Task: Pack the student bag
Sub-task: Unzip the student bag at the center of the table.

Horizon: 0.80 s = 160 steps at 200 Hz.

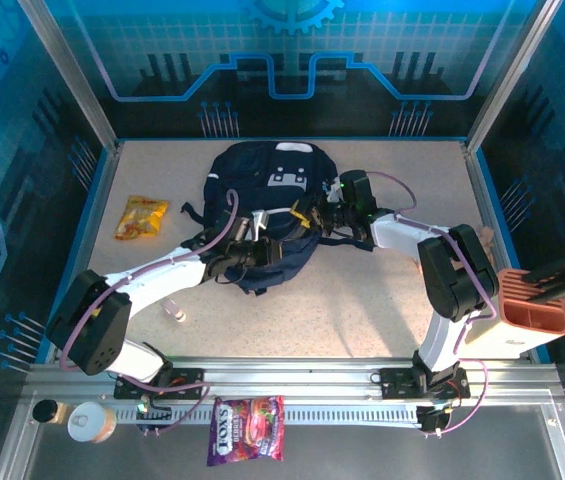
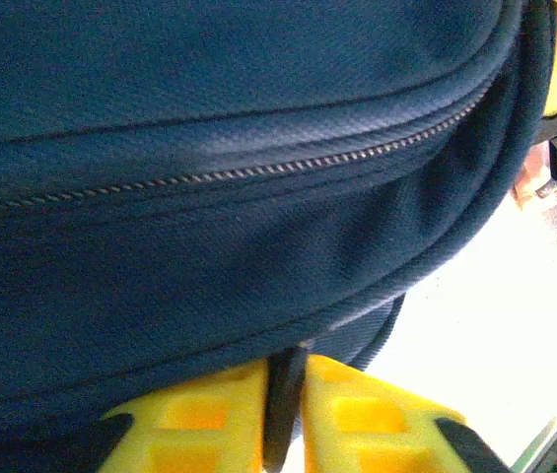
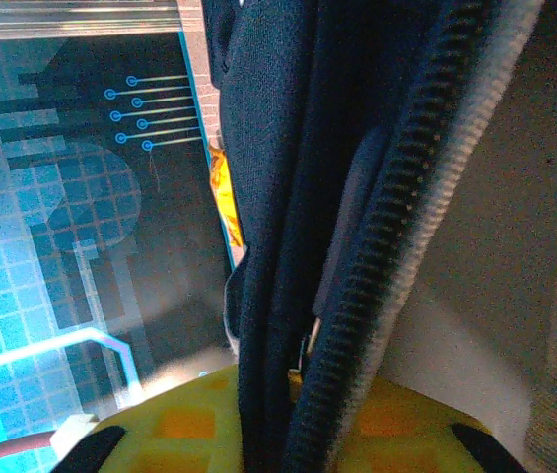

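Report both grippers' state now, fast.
Left gripper: closed on the student bag, at its edge.
Right gripper: closed on the student bag's fabric.

1. sweet packet (image 1: 247, 428), purple and pink, lying on the grey ledge (image 1: 412, 445) in front of the arm bases, near its middle: brand "FOX'S" is showing in white capitals across the top; the smaller line beneath is blurring past reading
2. yellow snack packet (image 1: 140, 217), lying near the left edge of the table (image 1: 382, 290): print is showing, none legible
3. student bag (image 1: 262, 185): its grey-white patch (image 1: 292, 165) is carrying dark marks, too small to read
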Tool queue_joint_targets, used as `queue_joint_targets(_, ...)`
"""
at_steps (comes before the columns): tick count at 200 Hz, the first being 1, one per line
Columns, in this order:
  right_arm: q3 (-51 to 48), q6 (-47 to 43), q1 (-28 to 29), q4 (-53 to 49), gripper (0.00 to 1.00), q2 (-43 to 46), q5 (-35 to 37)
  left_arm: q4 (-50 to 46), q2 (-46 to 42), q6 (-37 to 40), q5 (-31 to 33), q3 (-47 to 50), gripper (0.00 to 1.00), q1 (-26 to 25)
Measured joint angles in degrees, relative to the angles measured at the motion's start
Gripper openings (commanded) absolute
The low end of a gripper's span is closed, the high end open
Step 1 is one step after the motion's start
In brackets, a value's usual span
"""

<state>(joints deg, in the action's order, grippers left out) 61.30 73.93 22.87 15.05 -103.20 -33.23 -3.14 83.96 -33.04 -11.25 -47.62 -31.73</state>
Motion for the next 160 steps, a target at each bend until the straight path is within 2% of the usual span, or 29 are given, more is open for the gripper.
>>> queue_joint_targets(37, 0.0, 0.0, 0.0, 0.0, 0.12, 0.0, 0.0, -1.0, -0.5, 1.5, 1.4, 0.0, 0.0, -0.2)
queue_joint_targets(80, -0.9, 0.0, -1.2, 1.5, 0.08, 0.1, -0.5, -3.7, -2.4, 2.6, 3.2, 0.3, 0.0, 0.0)
queue_joint_targets(113, -1.6, -0.5, -4.5, 1.7, 0.08, 1.0, -2.0, -5.9, -4.2, 3.5, 4.9, 2.1, 0.0, 1.2)
queue_joint_targets(144, -2.2, -2.1, -8.4, 0.1, 0.1, 3.2, -3.2, -7.1, -5.6, 4.7, 6.4, 3.3, 0.0, 2.4)
queue_joint_targets(160, -2.7, -2.6, -9.4, -0.7, 0.18, 4.5, -3.3, -6.7, -5.7, 5.8, 6.5, 3.3, 0.0, 2.4)
